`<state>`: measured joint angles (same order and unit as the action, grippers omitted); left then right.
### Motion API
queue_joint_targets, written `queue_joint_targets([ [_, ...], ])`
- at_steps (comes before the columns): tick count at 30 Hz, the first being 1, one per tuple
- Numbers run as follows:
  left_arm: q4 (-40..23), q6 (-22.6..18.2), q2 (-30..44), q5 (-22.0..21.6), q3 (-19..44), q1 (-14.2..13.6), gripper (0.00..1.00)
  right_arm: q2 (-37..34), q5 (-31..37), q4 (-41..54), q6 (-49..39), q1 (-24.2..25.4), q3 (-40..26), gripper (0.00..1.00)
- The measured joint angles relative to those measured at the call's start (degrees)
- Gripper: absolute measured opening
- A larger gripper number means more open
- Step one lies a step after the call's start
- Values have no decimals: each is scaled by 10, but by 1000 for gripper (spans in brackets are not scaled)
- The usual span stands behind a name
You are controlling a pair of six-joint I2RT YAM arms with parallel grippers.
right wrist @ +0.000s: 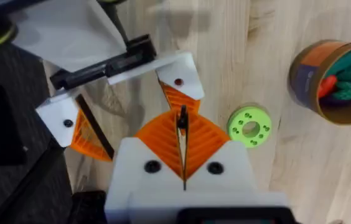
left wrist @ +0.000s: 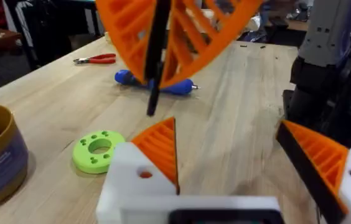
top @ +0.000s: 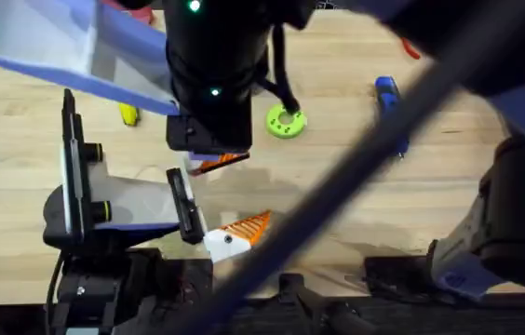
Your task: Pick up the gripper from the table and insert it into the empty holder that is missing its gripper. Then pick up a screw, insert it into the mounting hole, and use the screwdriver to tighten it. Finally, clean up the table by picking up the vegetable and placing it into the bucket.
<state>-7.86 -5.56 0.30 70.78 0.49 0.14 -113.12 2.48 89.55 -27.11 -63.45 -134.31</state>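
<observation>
My left gripper (left wrist: pixel 225 130) (top: pixel 235 200) is open; both its white blocks (right wrist: pixel 175 68) carry orange tips. An empty holder and a loose gripper piece are out of view. A small hole (left wrist: pixel 144 174) shows in one block. My right gripper (right wrist: pixel 182 115) (left wrist: pixel 160 84) hangs shut just above and between the left fingers. A thin black strip sticks out between its pads; whether that is a screw I cannot tell. The blue screwdriver (top: pixel 388 98) (left wrist: pixel 126 78) lies on the table beyond. The yellow vegetable (top: pixel 128 113) lies far left. The bucket (right wrist: pixel 303 71) (left wrist: pixel 1 155) holds green and red toy pieces.
A green disc (top: pixel 286 122) (left wrist: pixel 98 149) (right wrist: pixel 250 126) lies between the bucket and the screwdriver. Red-handled pliers (left wrist: pixel 94 60) rest at the table's far side. The right arm (top: pixel 216 74) reaches across the middle, large and dark under the camera.
</observation>
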Motion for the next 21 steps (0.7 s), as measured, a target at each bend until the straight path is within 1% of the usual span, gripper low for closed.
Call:
queue_joint_targets([
  [7, 0, 0, 0, 0, 0, 0, 985, -19, 0, 0, -4, -8, 0, 6],
  [21, 0, 0, 0, 0, 0, 0, 985, -21, 0, -13, -31, -16, 0, 6],
])
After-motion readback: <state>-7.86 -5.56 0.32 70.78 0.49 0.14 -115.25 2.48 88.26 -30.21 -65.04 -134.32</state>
